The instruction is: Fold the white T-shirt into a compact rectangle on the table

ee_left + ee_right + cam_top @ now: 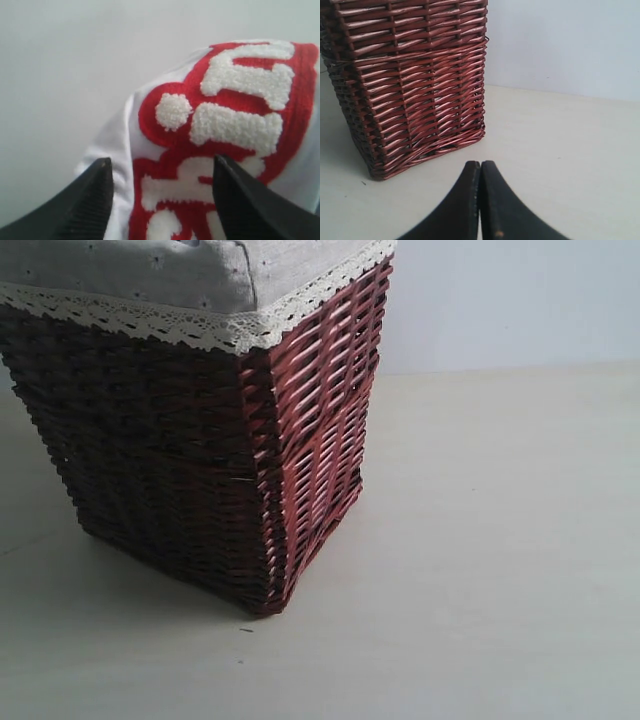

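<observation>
The white T-shirt [120,145] takes up the lower right of the left wrist view, its fuzzy white lettering [240,75] set on a red band. My left gripper [162,167] is open, its two black fingers [95,195] standing wide apart just over the lettering, with the cloth between and below them. My right gripper [480,165] is shut with nothing in it, hovering over the bare beige table [560,160] a short way from the wicker basket [415,80]. The shirt and both grippers are out of sight in the exterior view.
The dark red wicker basket [200,450] with a lace-trimmed cloth liner [200,280] fills the left of the exterior view. Beige table [500,570] stretches to its right, and a white wall [510,300] stands behind.
</observation>
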Available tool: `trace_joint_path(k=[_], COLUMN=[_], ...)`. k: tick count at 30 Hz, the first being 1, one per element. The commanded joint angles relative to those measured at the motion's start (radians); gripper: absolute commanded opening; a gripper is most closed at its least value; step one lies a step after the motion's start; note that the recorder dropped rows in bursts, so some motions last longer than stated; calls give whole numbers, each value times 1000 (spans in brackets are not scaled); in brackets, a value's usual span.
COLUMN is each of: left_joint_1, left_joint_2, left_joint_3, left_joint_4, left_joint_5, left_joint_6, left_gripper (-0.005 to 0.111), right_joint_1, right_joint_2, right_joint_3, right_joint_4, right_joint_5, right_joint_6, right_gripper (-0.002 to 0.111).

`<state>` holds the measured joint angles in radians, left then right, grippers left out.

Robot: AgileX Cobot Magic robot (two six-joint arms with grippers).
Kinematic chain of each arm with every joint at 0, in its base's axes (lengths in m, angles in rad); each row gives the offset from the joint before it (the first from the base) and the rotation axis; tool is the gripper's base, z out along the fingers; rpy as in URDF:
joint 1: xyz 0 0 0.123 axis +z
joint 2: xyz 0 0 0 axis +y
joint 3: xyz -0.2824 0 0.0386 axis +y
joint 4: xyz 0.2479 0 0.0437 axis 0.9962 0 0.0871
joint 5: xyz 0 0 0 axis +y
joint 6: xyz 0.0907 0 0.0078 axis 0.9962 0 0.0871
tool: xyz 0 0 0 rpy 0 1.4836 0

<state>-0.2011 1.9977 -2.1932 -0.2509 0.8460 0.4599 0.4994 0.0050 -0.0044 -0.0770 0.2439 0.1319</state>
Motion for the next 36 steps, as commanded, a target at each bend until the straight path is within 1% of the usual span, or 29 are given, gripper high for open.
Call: trace_joint_path(k=[1, 2, 3, 4, 5, 6, 11, 12, 15, 18, 20, 22, 24, 25, 26, 28, 29, 30, 32, 34, 36], left_joint_1=[-2, -2, -2, -2, -2, -2, -2, -2, -2, -2, -2, -2, -2, 2, 4, 4, 4, 4, 4, 4, 4], left_joint_2=[21, 21, 28, 32, 34, 34, -4, -19, -51, -80, -88, -88, -78, -70, -65, -52, -46, -40, -32, -25, -19], left_joint_3=[-4, -4, -4, -4, -4, -4, -4, -4, -4, -4, -4, -4, -4, -4, -4, -4, -4, -4, -4, -4, -4], left_joint_4=[11, 11, 17, 17, 19, 19, 19, 64, 119, 104, 55, 49, 64, 75, 106, 200, 251, 281, 294, 294, 294], left_joint_5=[-58, -60, -62, -60, -49, -47, -84, -81, -68, -85, -93, -74, -34, -15, -5, 0, 4, 7, 12, 12, 12], left_joint_6=[-18, -18, -18, -18, -18, -17, -2, -1, -21, -21, -21, -21, -29, -39, -75, -173, -211, -235, -240, -240, -237], left_gripper=[37, 33, 24, 21, 8, 0, 0, 0, 0, 0, 0, 2, 11, 19, 28, 43, 47, 48, 43, 35, 23], right_joint_1=[1, 1, 1, 1, 1, 1, 1, 1, 1, 1, 1, 1, 1, 1, 1, 1, 1, 1, 1, 1, 1], right_joint_2=[-5, -5, -5, -5, -5, -5, -5, -5, -5, -5, -5, -5, -5, -5, -5, -5, -5, -5, -5, -5, -5], right_joint_3=[4, 4, 4, 4, 4, 4, 4, 4, 4, 4, 4, 4, 4, 4, 4, 4, 4, 4, 4, 4, 4], right_joint_4=[0, 0, 0, 0, 0, 0, 0, 0, 0, 0, 0, 0, 0, 0, 0, 0, 0, 0, 0, 0, 0], right_joint_5=[-7, -7, -7, -7, -7, -7, -7, -7, -7, -7, -7, -7, -7, -7, -7, -7, -12, -21, -30, -25, -25], right_joint_6=[1, 1, 1, 1, 1, 1, 1, 1, 1, 1, 1, 1, 1, 1, 1, 1, 1, 1, 1, 1, 1], right_gripper=[0, 0, 0, 0, 0, 0, 0, 0, 0, 0, 0, 0, 0, 0, 0, 0, 0, 0, 0, 0, 0])
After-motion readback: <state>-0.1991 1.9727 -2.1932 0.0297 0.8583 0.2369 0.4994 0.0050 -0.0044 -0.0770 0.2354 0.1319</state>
